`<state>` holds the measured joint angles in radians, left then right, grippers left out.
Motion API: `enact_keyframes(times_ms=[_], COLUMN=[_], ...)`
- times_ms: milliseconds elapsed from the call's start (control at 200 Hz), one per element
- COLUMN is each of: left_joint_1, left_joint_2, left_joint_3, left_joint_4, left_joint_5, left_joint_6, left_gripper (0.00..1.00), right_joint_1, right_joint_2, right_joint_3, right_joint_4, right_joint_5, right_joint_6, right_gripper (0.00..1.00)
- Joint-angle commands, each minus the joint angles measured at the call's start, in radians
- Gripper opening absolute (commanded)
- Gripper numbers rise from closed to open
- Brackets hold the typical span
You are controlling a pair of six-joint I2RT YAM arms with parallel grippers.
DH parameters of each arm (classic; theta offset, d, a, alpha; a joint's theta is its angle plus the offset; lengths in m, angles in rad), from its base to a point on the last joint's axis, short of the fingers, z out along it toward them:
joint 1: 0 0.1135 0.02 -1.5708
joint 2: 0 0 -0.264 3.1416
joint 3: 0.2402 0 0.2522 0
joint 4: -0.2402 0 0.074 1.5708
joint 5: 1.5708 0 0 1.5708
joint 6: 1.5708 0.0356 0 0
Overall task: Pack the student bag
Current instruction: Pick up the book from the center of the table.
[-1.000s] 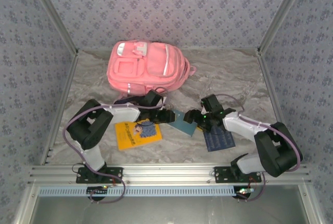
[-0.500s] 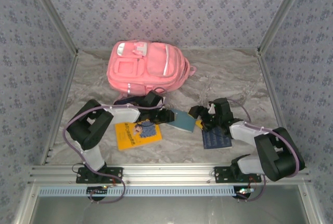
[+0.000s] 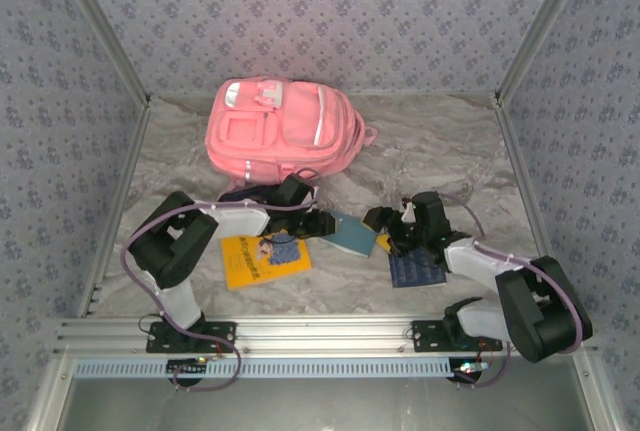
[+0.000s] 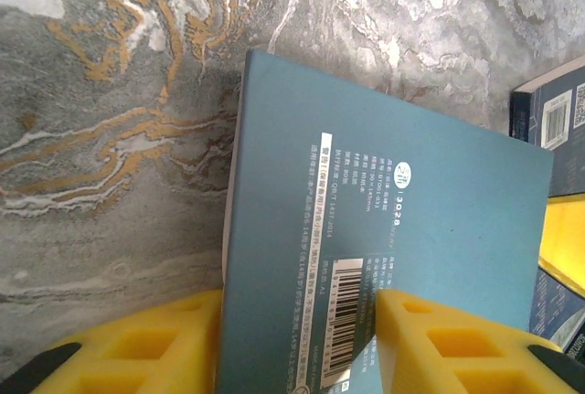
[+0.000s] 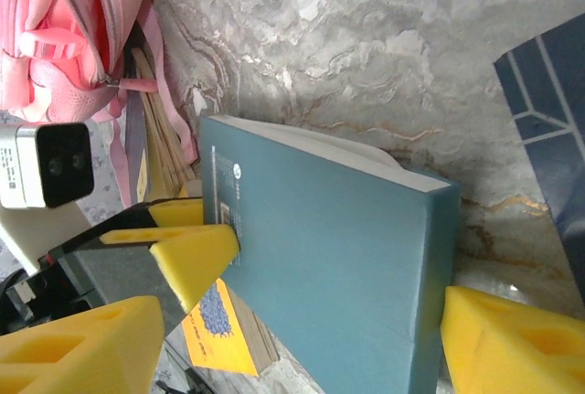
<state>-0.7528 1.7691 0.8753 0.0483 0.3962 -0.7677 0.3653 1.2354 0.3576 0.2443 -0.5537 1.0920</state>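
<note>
The left hand (image 4: 297, 321) pinched the teal book (image 4: 384, 220) at its barcode end, one yellow finger on each cover. At 3 o'clock from it, the right hand (image 3: 382, 223) was spread wide around the book's far end. The student bag (image 3: 280, 131) lay on the counter (image 3: 450, 151), at 11 o'clock from the left hand.
</note>
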Motion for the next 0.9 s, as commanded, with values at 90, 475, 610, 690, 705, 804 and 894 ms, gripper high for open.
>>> enact_keyframes(times_ms=[90,475,610,690,705,804,894], left_joint_1=[-0.082,-0.087,-0.091,-0.092,-0.091,-0.092,-0.092], left_joint_2=[0.061,0.049,0.05,0.05,0.05,0.046,0.045], left_joint_3=[0.001,0.017,0.013,0.013,0.013,0.013,0.014], left_joint_4=[-0.006,-0.029,-0.037,-0.049,-0.054,-0.074,-0.076], left_joint_5=[0.151,0.168,0.173,0.172,0.169,0.163,0.166], left_joint_6=[0.009,0.025,0.033,0.044,0.048,0.062,0.062], left_gripper=[0.42,0.49,0.51,0.52,0.52,0.54,0.54], right_joint_1=[0.051,0.069,0.068,0.068,0.068,0.068,0.069], right_joint_2=[-0.067,-0.099,-0.124,-0.129,-0.131,-0.138,-0.143], right_joint_3=[0.04,0.063,0.066,0.066,0.066,0.067,0.068], right_joint_4=[0.069,0.032,-0.009,-0.013,-0.013,-0.013,-0.009], right_joint_5=[-0.148,-0.115,-0.105,-0.107,-0.106,-0.106,-0.106], right_joint_6=[0.0,0.001,-0.016,-0.014,-0.014,-0.011,-0.003], right_gripper=[0.79,0.79,0.8,0.8,0.8,0.8,0.8])
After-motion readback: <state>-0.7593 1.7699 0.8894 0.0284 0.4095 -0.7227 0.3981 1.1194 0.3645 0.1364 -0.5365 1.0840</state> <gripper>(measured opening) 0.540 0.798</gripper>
